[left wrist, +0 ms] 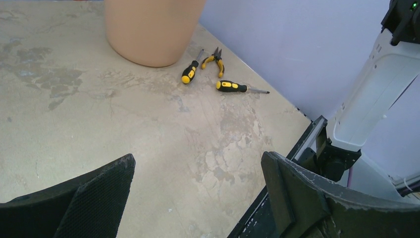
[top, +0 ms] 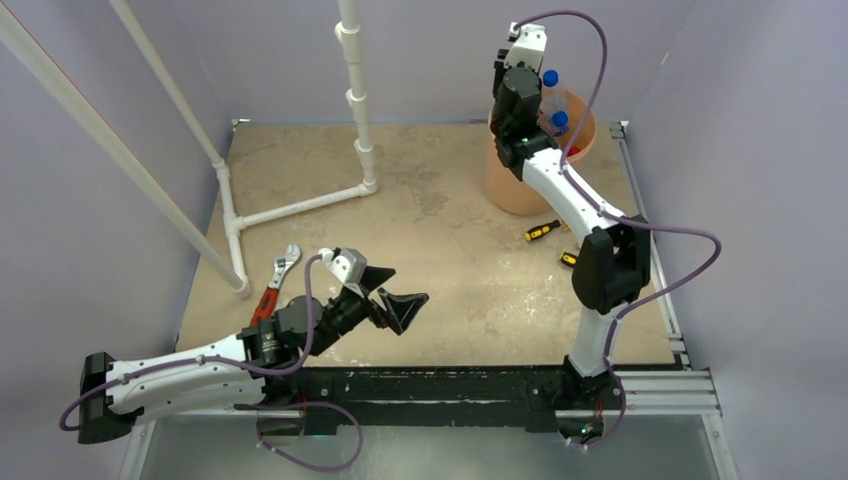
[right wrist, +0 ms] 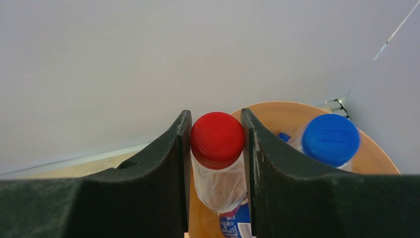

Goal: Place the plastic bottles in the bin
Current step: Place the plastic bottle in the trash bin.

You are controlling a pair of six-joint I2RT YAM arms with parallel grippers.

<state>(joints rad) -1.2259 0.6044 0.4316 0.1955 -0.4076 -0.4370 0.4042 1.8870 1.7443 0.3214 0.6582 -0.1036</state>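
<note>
Beige mottled desk [top: 450, 200], worn and patchy, lilac walls, white pipe frame [top: 300, 205] far left. Top view: orange bin [top: 515, 185] at far right of desk, round, smooth plastic. Right arm [top: 565, 190] reaches over it, and two blue caps [top: 560, 120] show at its mouth. Left gripper [top: 408, 285] high above the desk near the front edge, fingers apart, nothing in them. Red-handled wrench [top: 270, 290] just beside the left arm. Two yellow-and-black screwdrivers [top: 543, 231] near the bin.

Left wrist view: textured black fingers [left wrist: 99, 193] spread wide over bare desk. Tapered bin base at top; one screwdriver and yellow-handled pliers [left wrist: 214, 58] just beside it, the second screwdriver close by.

Right wrist view: right gripper [right wrist: 216, 121] clamped on the neck of a red-capped bottle [right wrist: 218, 168], over the bin's rolled rim. Ribbed cap, clear crinkled body, blue label with white print, unreadable. Blue-capped bottle [right wrist: 331, 140] already inside the bin.
</note>
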